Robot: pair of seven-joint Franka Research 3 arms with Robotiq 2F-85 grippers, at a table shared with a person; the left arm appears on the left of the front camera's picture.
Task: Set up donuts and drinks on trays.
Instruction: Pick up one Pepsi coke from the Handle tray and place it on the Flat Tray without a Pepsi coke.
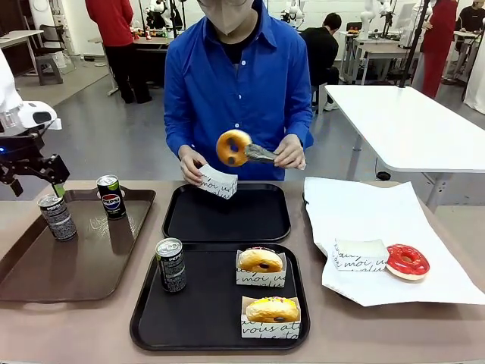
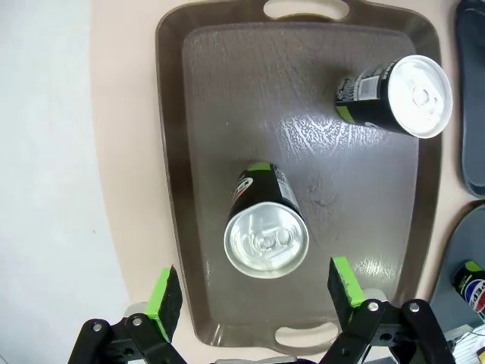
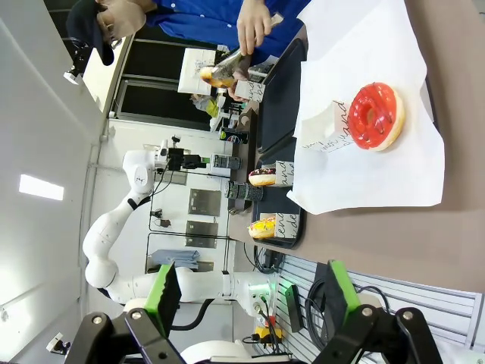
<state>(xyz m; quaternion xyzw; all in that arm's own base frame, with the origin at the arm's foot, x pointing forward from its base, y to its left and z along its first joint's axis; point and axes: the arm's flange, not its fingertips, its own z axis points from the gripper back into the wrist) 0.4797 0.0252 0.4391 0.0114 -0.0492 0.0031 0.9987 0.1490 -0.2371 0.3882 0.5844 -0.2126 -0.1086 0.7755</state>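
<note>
**Drinks step: left can about to be picked from the brown tray**

Stands at the drinks part of the job, judging by the pose. Holds the left gripper (image 2: 255,287) wide open and empty, straight above the left can (image 2: 265,227) on the brown tray (image 2: 189,152). Has one green pad on each side of the silver top, but apart from it. Leaves the second can (image 2: 394,95) well apart, toward the far corner of that tray. Shows the right gripper (image 3: 251,288) open too, with nothing between its pads.

Looks finished on the near black tray (image 1: 148,322): a third can (image 1: 171,265), a brown-topped donut (image 1: 261,260) and a yellow donut (image 1: 273,309), both in sleeves. Finds the far black tray (image 1: 226,216) bare. Above it, lifts a golden donut (image 1: 233,147) in tongs (image 1: 260,154) by one hand (image 1: 290,152) of the person. Offers a paper sleeve (image 1: 217,182) with the other hand (image 1: 191,161). Leaves the red donut (image 1: 407,260) on the white paper (image 1: 364,212) at the right.

Probably calls next for:
- a straight descent until the pads flank the can's body;
- a firm close, then a level lift;
- a carry to the far black tray.

Needs care with the slim, smooth can, which tips easily, and with the person's hands over that tray.
</note>
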